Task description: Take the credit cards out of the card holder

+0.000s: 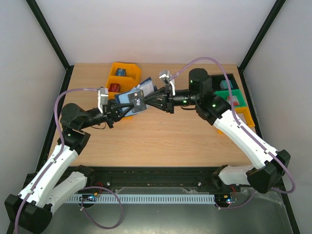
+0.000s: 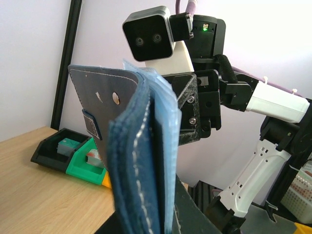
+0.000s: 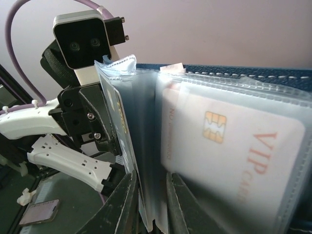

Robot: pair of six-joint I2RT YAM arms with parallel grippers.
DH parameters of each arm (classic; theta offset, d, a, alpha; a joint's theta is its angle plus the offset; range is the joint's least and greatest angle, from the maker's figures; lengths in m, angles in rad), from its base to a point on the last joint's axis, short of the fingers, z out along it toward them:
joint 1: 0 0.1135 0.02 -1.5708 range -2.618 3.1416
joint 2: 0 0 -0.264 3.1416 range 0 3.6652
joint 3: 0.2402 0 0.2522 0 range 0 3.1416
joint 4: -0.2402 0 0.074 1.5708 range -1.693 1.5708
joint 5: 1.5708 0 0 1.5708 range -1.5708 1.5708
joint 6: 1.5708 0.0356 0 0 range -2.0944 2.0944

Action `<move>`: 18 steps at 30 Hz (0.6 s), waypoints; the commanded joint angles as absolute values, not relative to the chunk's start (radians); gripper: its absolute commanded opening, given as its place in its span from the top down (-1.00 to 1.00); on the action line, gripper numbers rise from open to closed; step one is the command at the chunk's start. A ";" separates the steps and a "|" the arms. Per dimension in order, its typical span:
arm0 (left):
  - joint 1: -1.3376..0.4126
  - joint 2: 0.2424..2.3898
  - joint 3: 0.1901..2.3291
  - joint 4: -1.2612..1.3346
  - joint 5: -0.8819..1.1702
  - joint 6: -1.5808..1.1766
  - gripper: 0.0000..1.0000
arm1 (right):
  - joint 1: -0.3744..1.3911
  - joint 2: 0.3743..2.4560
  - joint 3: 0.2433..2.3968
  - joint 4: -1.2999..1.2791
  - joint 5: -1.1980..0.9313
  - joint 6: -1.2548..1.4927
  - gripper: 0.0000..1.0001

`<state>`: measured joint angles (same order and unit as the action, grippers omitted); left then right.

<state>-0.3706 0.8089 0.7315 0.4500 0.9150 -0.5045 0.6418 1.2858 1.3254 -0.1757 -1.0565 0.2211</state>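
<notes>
left claw (image 1: 122, 108): closed on card holder (image 2: 131, 146) | right claw (image 3: 152, 195): closing on clear sleeve (image 3: 146, 146) | advice: better grip the credit card (image 3: 229, 146) edge itself, pull straight along pocket

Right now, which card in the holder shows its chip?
The white VIP card, turned face-on to the right wrist camera; the dark card left of it is nearly edge-on.

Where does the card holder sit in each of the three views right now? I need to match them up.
Top external: card holder in mid-air, just above the picture's centre.
Left wrist: card holder centre-left, upright, seen edge-on.
Right wrist: card holder fills the right half, open, clear sleeves facing the camera.
Shared landmark: green bin, right side in top external, lower left in left wrist; not in right wrist.
</notes>
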 commanded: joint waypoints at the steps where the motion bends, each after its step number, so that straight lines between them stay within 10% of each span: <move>1: -0.375 0.793 0.727 0.516 0.945 -0.491 0.95 | 0.657 1.281 1.324 -0.140 -0.991 0.238 0.70; 18: -0.382 0.794 0.716 0.502 0.921 -0.488 0.95 | 0.704 1.304 1.328 -0.050 -1.084 0.276 0.97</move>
